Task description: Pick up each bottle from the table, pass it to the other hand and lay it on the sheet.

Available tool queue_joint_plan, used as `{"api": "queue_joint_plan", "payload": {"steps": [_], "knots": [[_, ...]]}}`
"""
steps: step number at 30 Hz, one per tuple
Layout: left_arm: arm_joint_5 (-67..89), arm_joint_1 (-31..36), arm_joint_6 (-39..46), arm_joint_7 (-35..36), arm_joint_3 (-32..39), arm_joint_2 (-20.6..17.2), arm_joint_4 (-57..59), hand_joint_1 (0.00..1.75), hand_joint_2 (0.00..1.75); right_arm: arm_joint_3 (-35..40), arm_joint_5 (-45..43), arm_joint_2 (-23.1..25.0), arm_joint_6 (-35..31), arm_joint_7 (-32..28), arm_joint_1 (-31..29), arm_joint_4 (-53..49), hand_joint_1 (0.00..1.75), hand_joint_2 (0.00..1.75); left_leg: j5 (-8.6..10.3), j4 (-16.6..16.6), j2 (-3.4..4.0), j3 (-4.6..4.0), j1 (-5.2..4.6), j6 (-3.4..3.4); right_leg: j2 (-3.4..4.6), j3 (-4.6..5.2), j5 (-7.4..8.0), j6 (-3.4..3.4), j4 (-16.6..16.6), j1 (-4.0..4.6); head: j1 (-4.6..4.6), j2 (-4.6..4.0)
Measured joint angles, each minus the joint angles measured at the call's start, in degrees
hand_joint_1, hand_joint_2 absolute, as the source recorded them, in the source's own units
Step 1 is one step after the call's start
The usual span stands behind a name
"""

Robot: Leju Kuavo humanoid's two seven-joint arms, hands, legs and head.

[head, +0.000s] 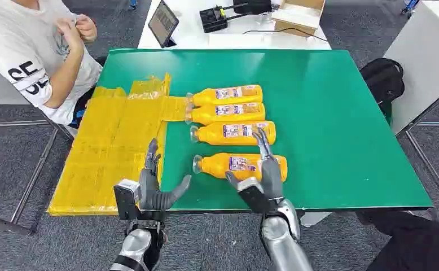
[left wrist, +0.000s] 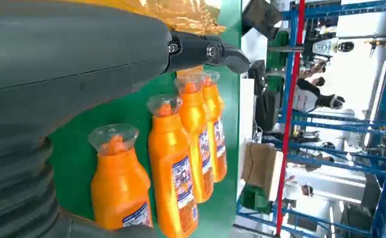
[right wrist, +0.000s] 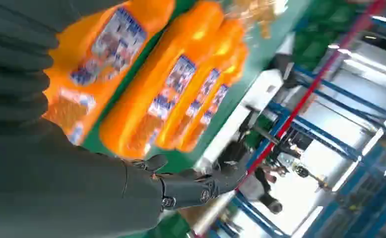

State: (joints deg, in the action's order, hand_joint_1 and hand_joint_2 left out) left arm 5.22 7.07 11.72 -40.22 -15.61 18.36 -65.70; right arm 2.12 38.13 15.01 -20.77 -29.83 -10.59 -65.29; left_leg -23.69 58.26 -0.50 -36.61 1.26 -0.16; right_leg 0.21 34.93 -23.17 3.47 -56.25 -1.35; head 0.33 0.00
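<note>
Your green worktop (head: 341, 113) carries a crinkled yellow plastic sheet (head: 110, 147) on its left part and 4 orange plastic bottles (head: 234, 131) lying in a row beside it. Your right robot hand (head: 262, 175) hovers spread over the nearest bottle (head: 241, 166), gripping nothing; your left robot hand (head: 155, 189) is spread and empty at the sheet's edge.

orange bottles (head: 237, 130), yellow sheet (head: 107, 152), green table (head: 341, 113)

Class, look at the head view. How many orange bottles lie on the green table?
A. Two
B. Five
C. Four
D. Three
C: four orange bottles lie side by side on the green table, caps toward the yellow sheet, the nearest under the right hand.
</note>
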Motion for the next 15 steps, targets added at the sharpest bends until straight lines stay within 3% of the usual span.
{"api": "queue_joint_plan", "payload": {"steps": [7,15], "knots": [[0.22,-0.35,-0.09,0.0,0.44,0.0,-1.25,0.0,1.75,5.2,9.24,-3.78,3.66,8.15,-3.79,3.52,0.0,1.75,0.01,0.0,-0.01,0.0,0.0,0.0,0.0,-0.03,0.0,0.0,-0.01,0.0,0.02,0.0],[0.87,-0.58,-0.98,0.0,1.36,0.0,-1.73,0.0,1.75,9.2,12.73,-7.08,9.05,13.24,-11.01,14.43,0.0,1.75,0.02,0.0,-0.05,0.0,0.0,0.0,-0.01,-0.03,0.01,0.01,-0.01,0.0,0.02,0.0]]}}
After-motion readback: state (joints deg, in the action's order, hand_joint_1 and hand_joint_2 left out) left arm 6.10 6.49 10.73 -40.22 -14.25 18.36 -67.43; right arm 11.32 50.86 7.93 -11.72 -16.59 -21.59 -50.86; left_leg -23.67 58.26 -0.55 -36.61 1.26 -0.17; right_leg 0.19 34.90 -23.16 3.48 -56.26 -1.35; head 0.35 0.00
